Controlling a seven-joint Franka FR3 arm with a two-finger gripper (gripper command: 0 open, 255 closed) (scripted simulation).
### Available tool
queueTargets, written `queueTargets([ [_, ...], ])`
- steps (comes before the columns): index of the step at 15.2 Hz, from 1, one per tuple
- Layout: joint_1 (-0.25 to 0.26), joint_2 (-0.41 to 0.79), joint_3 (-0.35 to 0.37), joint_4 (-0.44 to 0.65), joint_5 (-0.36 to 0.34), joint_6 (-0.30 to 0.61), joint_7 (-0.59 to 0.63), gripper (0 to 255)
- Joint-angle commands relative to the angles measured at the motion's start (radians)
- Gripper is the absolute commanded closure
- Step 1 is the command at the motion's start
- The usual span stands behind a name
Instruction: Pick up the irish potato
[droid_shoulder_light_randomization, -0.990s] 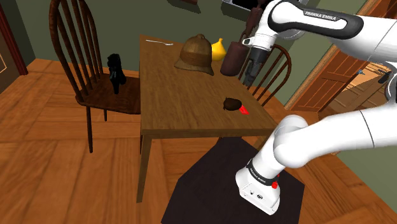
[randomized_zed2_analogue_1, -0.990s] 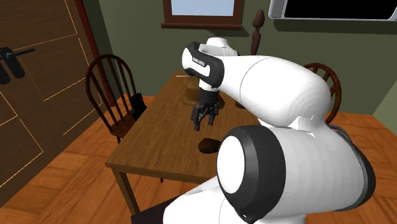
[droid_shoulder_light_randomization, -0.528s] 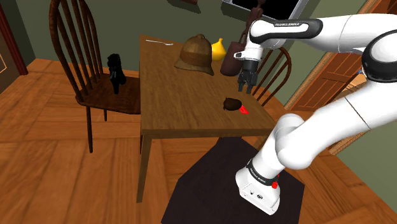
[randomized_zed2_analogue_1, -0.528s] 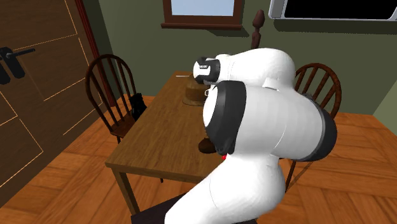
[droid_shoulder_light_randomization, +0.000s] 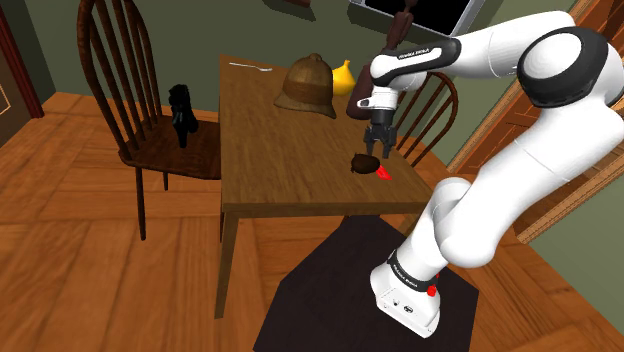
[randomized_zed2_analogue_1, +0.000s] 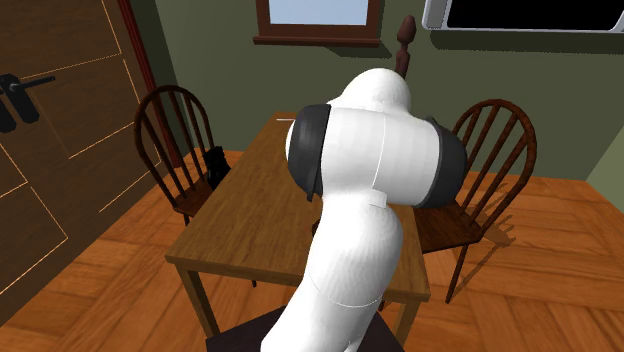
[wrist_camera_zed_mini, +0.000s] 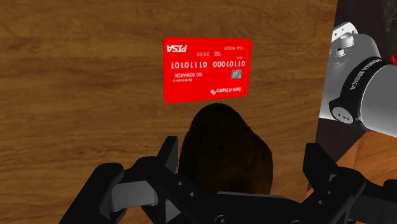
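While the gripper (droid_shoulder_light_randomization: 374, 146) hung open and empty just above the potato (wrist_camera_zed_mini: 222, 153), the approach step looked unfinished and next needed lowering, then closing.

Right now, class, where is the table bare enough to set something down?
Free: the table from the hat to the near edge, on the shoulder view's left of the potato. Crowded: around the potato, red card and gripper.
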Motion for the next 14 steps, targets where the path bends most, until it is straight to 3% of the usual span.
queueTargets([
  [1,0.002,0.022,-0.009,-0.016,0.009,0.032,-0.014,0],
  [5,0.004,0.038,-0.015,-0.028,0.017,0.055,-0.023,0],
  [6,0.003,0.038,-0.015,-0.027,0.017,0.054,-0.023,255],
  [14,0.004,0.037,-0.014,-0.028,0.016,0.055,-0.022,255],
])
